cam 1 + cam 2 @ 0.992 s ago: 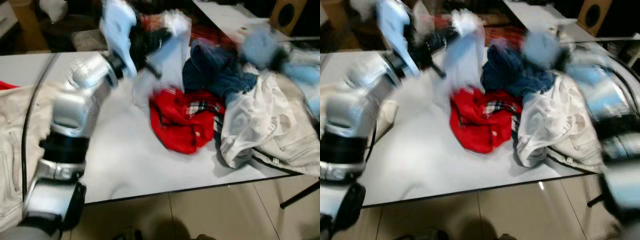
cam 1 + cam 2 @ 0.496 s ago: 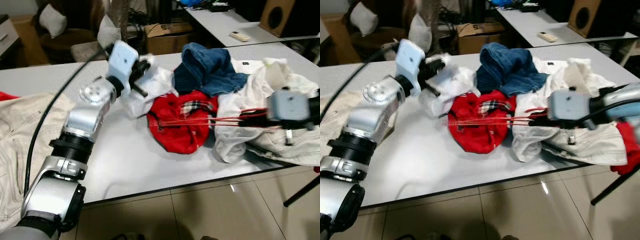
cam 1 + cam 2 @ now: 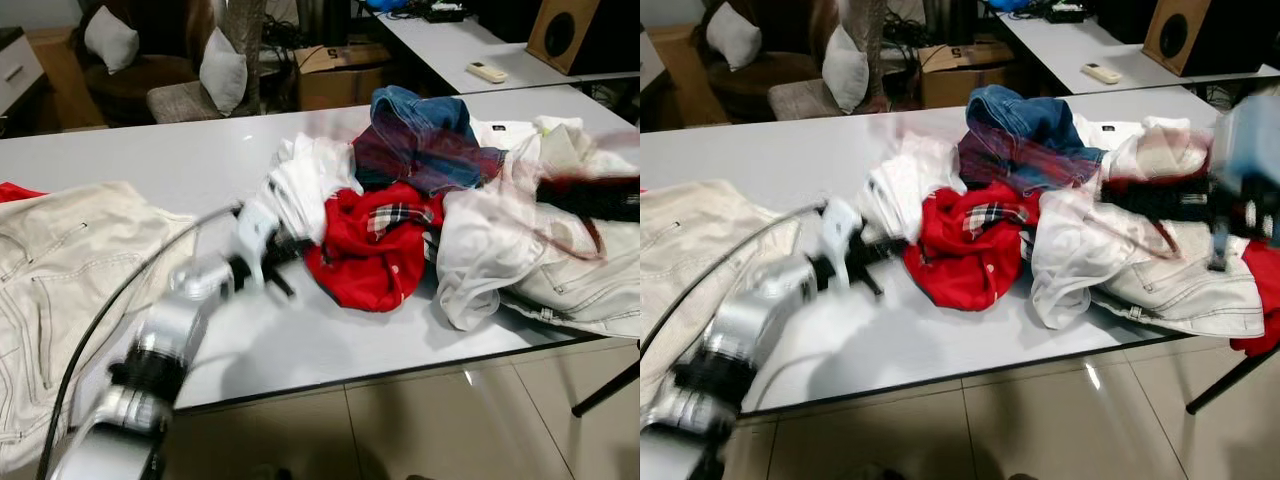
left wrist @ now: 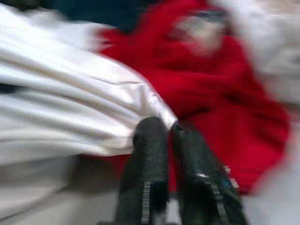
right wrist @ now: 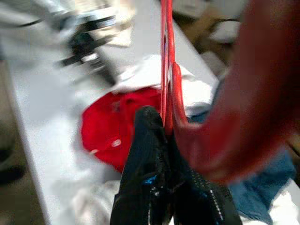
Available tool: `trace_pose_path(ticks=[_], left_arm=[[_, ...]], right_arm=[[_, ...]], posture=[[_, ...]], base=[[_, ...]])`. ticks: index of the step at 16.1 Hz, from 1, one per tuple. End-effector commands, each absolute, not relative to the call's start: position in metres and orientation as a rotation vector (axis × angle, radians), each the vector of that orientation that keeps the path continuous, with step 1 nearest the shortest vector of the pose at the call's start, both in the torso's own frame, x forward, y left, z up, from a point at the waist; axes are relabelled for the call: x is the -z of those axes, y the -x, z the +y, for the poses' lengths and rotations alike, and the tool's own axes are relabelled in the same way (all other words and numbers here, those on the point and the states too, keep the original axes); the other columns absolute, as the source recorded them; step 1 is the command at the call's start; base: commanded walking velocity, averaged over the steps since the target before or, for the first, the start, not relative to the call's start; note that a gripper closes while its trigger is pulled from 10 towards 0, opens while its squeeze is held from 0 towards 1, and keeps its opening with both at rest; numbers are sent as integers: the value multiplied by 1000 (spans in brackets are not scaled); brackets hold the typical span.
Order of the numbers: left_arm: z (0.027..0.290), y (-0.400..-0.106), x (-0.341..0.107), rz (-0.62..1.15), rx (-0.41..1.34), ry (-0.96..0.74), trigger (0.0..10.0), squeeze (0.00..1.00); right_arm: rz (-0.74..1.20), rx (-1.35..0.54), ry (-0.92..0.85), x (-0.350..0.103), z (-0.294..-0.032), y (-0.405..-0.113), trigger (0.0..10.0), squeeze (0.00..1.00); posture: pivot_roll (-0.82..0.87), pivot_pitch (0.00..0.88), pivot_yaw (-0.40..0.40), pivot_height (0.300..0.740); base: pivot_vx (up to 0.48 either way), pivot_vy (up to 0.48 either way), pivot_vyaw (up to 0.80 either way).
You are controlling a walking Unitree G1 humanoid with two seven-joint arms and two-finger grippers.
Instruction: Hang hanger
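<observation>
Both arms blurred, left gripper (image 3: pixel 283 262) lowered, right gripper (image 5: pixel 164 126) seemingly lifting hanger (image 5: pixel 166 56)

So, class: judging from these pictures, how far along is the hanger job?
Done: the right tool is shut on the red hanger. In hand: the left tool is at the white garment on the table. Left: nothing is on the hanger, and it is not hung.

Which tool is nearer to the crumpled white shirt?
Left. The left tool touches the crumpled white shirt; the right tool holds the red hanger over the clothes.
</observation>
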State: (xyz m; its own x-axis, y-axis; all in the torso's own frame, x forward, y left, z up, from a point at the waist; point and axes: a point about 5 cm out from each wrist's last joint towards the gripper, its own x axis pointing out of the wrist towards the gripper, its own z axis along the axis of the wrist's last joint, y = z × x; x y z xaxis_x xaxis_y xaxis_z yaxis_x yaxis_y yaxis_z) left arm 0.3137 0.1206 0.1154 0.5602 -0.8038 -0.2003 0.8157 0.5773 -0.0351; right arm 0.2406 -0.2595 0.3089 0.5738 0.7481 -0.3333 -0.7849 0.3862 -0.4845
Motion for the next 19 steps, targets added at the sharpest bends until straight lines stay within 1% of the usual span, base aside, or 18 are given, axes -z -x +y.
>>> trace_pose_path(ticks=[1,4,6,8,9,10,11,12,13,14,15,16,17,18,19], left_arm=[[112,-301,-126,181,1095,-56,10000,1000],[110,-276,-144,175,1268,-114,10000,1000],[109,-257,-157,192,1390,-191,10000,1000],[112,-252,-177,165,1422,-166,10000,1000],[116,-253,-194,108,1401,-118,10000,1000],[117,-253,-200,89,1394,-100,10000,1000],[123,-261,-211,-11,1259,-54,10000,1000],[131,-272,-214,-81,1078,-48,10000,1000],[138,-281,-212,-75,924,-43,10000,404],[142,-284,-212,-106,837,-8,10000,0],[151,-291,-207,-108,674,29,10000,0],[156,-293,-202,-97,594,25,10000,0],[159,-294,-198,-88,552,13,10000,0],[161,-293,-187,-53,518,-29,10000,0],[161,-292,-185,-43,511,-41,10000,0]], right_arm=[[79,-890,603,-296,-256,-244,10000,0],[68,-823,451,-275,-244,-246,10000,0],[50,-736,347,-257,-231,-251,10000,0],[28,-675,267,-250,-221,-252,10000,0],[0,-633,232,-248,-214,-252,10000,0],[-9,-614,220,-248,-212,-252,10000,0],[-91,-540,184,-251,-203,-252,10000,0],[-144,-482,127,-253,-196,-251,10000,0],[-150,-438,96,-250,-189,-250,10000,0],[-153,-406,67,-247,-186,-250,10000,0],[-149,-326,-7,-237,-181,-249,10000,0],[-109,-295,0,-227,-179,-248,10000,0],[-90,-286,-12,-221,-176,-246,10000,0],[-58,-286,-39,-209,-167,-242,10000,0],[-48,-282,-45,-205,-165,-240,10000,0]], posture=[[-194,0,104,740],[-186,0,109,740],[-177,0,110,740],[-177,0,114,740],[-176,0,117,740],[-176,0,117,740],[-172,0,119,740],[-170,0,120,740],[-170,0,119,740],[-167,0,117,740],[-163,0,112,740],[-162,0,108,740],[-162,0,107,740],[-162,0,105,740],[-162,0,105,740]], base=[[0,0,0],[0,0,0],[0,0,0],[0,0,0],[0,0,0],[0,0,0],[0,0,0],[0,0,0],[0,0,0],[0,0,0],[0,0,0],[0,0,0],[0,0,0],[0,345,0],[0,345,0]])
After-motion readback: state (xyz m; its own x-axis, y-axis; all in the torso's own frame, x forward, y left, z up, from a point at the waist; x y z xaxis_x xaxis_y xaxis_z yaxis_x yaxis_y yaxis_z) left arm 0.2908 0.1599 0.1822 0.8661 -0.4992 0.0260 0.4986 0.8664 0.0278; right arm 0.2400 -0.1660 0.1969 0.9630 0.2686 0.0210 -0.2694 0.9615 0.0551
